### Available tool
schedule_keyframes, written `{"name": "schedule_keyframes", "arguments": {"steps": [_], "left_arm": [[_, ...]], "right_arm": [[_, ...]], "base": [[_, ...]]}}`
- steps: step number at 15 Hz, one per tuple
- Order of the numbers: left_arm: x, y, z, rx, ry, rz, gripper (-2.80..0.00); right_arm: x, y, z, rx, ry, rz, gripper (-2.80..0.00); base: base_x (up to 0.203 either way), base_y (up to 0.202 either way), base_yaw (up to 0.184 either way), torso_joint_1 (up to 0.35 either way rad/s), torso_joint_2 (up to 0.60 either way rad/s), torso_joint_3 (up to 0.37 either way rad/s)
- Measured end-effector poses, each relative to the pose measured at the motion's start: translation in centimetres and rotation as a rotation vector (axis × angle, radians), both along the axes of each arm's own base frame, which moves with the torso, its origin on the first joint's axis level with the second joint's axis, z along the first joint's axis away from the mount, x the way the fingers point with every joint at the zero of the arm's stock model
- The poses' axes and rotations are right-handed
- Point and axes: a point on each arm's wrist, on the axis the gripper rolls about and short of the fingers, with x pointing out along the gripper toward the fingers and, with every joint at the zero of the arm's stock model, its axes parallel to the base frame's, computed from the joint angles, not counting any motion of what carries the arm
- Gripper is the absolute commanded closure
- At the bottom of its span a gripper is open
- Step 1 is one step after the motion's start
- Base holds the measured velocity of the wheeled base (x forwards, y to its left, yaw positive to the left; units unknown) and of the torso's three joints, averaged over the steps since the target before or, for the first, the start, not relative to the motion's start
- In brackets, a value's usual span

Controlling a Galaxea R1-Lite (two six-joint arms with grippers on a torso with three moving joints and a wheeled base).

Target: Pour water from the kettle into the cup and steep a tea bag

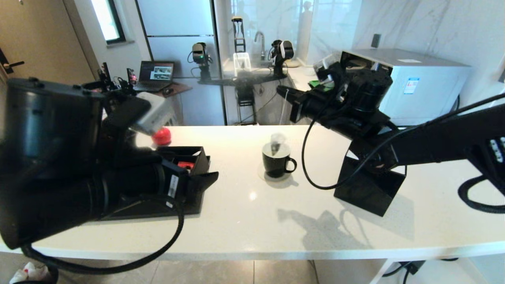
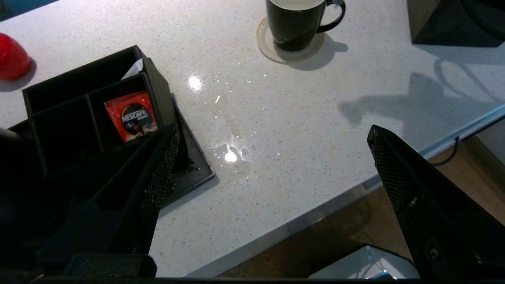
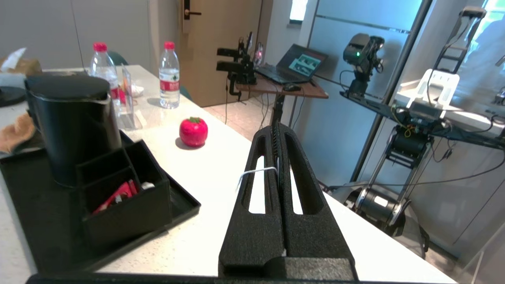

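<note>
Head view: tea bag [image 1: 277, 141] dangling from closed right gripper [image 1: 285, 94] above cup [image 1: 277, 160]

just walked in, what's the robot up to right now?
It's steeping tea. The right tool is shut on the string of the tea bag, which hangs over the mouth of the cup on the white counter. The left tool is open and empty, held above the counter's near edge beside the black tray. The kettle stands on that tray, untouched.
</note>
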Motion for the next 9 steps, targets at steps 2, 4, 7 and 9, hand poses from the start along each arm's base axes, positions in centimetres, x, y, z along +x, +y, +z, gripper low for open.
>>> {"name": "schedule_keyframes", "arguments": {"steps": [2, 4, 7, 9], "left_arm": [[0.1, 0.6, -0.2, 0.004, 0.005, 0.027, -2.8], [0.1, 1.5, -0.8, 0.015, 0.019, 0.055, -2.8], [-0.4, 2.3, -1.4, 0.022, 0.03, 0.079, 0.0], [-0.4, 2.7, -1.5, 0.026, 0.032, 0.095, 0.0]], "right_arm": [[1.0, 0.1, -1.2, -0.009, 0.015, -0.007, 0.0], [1.7, 0.3, -2.1, -0.013, 0.025, -0.01, 0.0], [2.5, 0.7, -3.0, -0.02, 0.038, -0.01, 0.0], [3.0, 0.7, -3.4, -0.024, 0.047, -0.013, 0.0]], "base": [[0.0, 0.0, 0.0, 0.0, 0.0, 0.0], [0.0, 0.0, 0.0, 0.0, 0.0, 0.0], [0.0, 0.0, 0.0, 0.0, 0.0, 0.0], [0.0, 0.0, 0.0, 0.0, 0.0, 0.0]]}}
